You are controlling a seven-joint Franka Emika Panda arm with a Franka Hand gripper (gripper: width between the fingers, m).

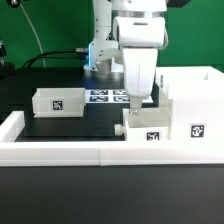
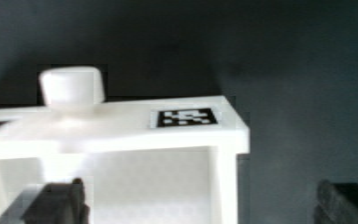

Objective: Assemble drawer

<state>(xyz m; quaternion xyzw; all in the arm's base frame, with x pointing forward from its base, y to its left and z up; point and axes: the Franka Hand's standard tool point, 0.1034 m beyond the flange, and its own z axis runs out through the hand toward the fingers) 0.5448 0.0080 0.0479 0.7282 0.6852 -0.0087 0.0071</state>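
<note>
The drawer's tall white casing point(image 1: 188, 100) stands at the exterior view's right, with a tag on its front. One small tray point(image 1: 150, 126) with a round knob point(image 1: 122, 130) lies against the casing's left side. In the wrist view this tray point(image 2: 140, 150) shows its knob point(image 2: 69, 85) and a tag point(image 2: 188, 116). A second tray point(image 1: 58, 102) sits apart at the exterior view's left. My gripper point(image 1: 140, 98) hangs just above the first tray, open and empty point(image 2: 202, 205). One finger point(image 2: 51, 205) is over the tray and the other point(image 2: 350, 200) is over the dark table.
The long low white border wall point(image 1: 60, 150) runs along the front edge. The marker board point(image 1: 106, 96) lies on the black table behind the gripper. The arm's base and cables stand at the back.
</note>
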